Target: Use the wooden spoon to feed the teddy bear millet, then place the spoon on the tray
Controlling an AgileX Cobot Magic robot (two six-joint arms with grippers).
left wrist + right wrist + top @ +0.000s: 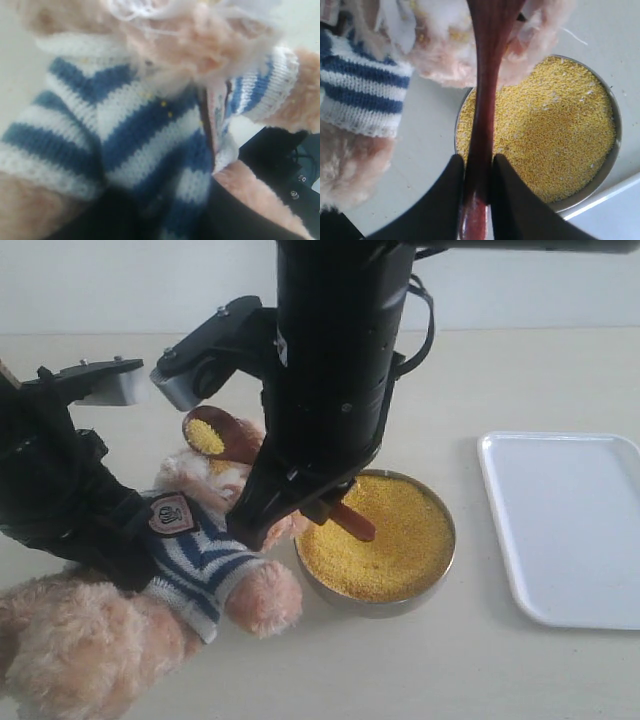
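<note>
The teddy bear (200, 560), in a striped shirt, lies at the lower left with its face under the spoon. My left gripper (165, 210) is shut on the teddy bear's shirt (125, 130), which fills the left wrist view. My right gripper (477, 175) is shut on the wooden spoon's handle (485, 90). The wooden spoon's round end (212, 435) carries millet and hovers right at the bear's face (205, 475). The handle's tail (355, 523) sticks out over the metal bowl (440, 575) of millet (390, 540). The white tray (565, 525) lies empty at the right.
The bowl (615, 150) stands close beside the bear's arm (265, 595), between bear and tray. The right arm's black body (335, 370) hangs over the table's middle and hides part of the bear's head. Pale tabletop (420, 670) stretches in front.
</note>
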